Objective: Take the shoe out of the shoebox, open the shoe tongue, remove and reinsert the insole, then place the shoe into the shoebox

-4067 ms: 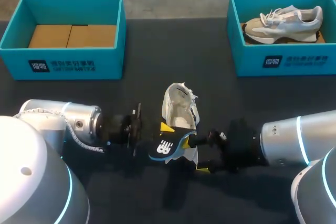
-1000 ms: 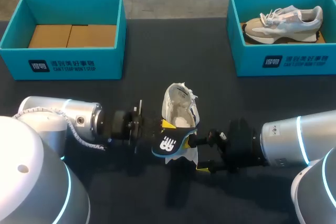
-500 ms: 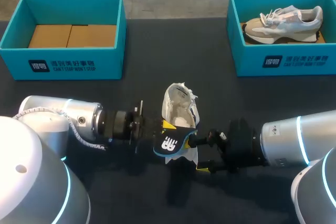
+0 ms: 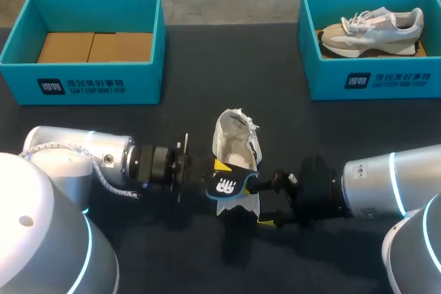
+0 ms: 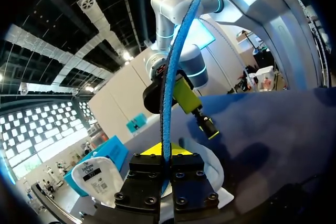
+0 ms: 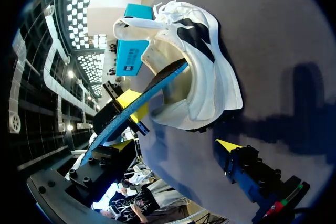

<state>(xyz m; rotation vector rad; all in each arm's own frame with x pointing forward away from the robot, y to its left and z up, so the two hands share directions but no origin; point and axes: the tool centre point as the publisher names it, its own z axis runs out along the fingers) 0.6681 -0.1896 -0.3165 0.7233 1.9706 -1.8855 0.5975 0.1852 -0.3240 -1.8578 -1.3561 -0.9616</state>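
A white shoe (image 4: 236,139) is seen in the middle of the dark table (image 4: 207,67), between the two arms, with its toe pointed to the far side. Its opening is visible from above. It is outside of both boxes.

The insole (image 4: 226,185), dark with a blue edge, is held over the heel end of the shoe by the left gripper (image 5: 164,156), which comes in from the left. The fingers of this gripper are pressed together on the insole from two sides. The far end of the insole is seen at the opening of the shoe; how deep it goes inside cannot be told.

The right gripper (image 4: 261,202) is placed just beside the heel, coming in from the right. Its fingers (image 6: 230,147) are spread apart and nothing is gripped by them. One yellow tip is seen just beside the sole, with a small gap.

At the far left a teal box (image 4: 21,74) is placed, with brown cardboard (image 4: 93,46) in it. At the far right a second teal box (image 4: 324,80) is placed, and another shoe (image 4: 372,27) is lying inside it.
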